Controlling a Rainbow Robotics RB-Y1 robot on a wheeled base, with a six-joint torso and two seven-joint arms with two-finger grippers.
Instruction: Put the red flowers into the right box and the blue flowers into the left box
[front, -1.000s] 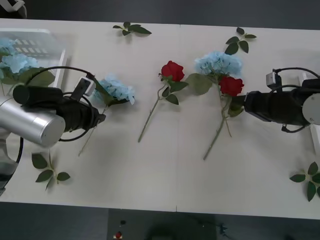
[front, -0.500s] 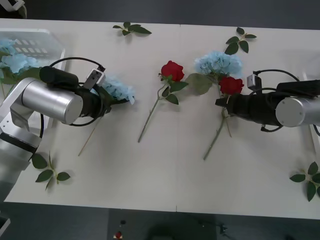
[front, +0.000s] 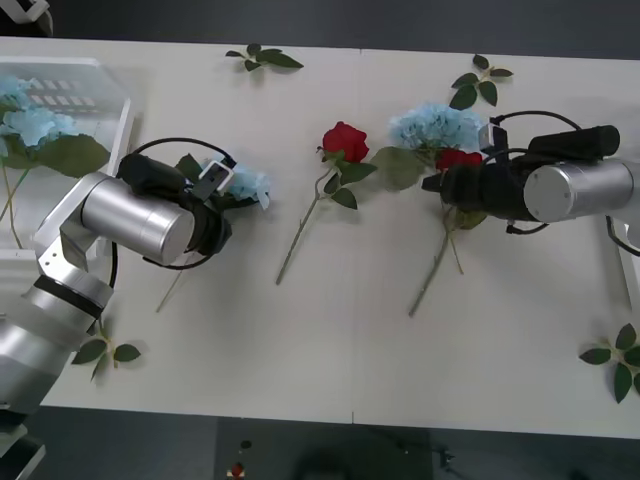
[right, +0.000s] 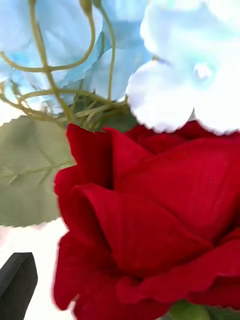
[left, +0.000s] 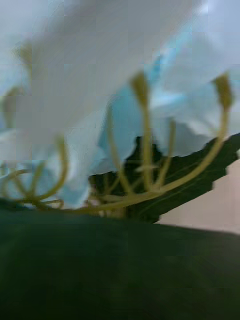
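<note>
Both arms are working at once on the desk (front: 320, 340), and the centre rose (front: 345, 140) is the landmark here. Right gripper (front: 438, 186) is sitting just right of that rose, nose pressed up to a second rose (front: 457, 158) whose head is touching a blue cluster (front: 436, 126) on its far side; in the right wrist view the red head (right: 150, 220) is sitting right in front of the jaws with blue petals (right: 190, 75) just beyond, and one dark fingertip (right: 17, 282) is showing at a corner, so the jaws are looking spread, not pinching yet. That rose's stem (front: 432, 270) is running from the head down toward the robot, slightly leftward, so the long axis is lying across the jaws' approach. Left gripper (front: 222, 205) is well left of the centre rose, buried against another blue cluster (front: 247, 184); the left wrist view is showing pale petals (left: 120, 65) and yellow-green stalks close in, jaws cannot be told. Left box (front: 95, 75) is lying far left of the centre rose, already holding blue flowers (front: 35, 125); right box (front: 625, 235) edge is far right. Likely next: each nearer arm closing on its own flower.
</note>
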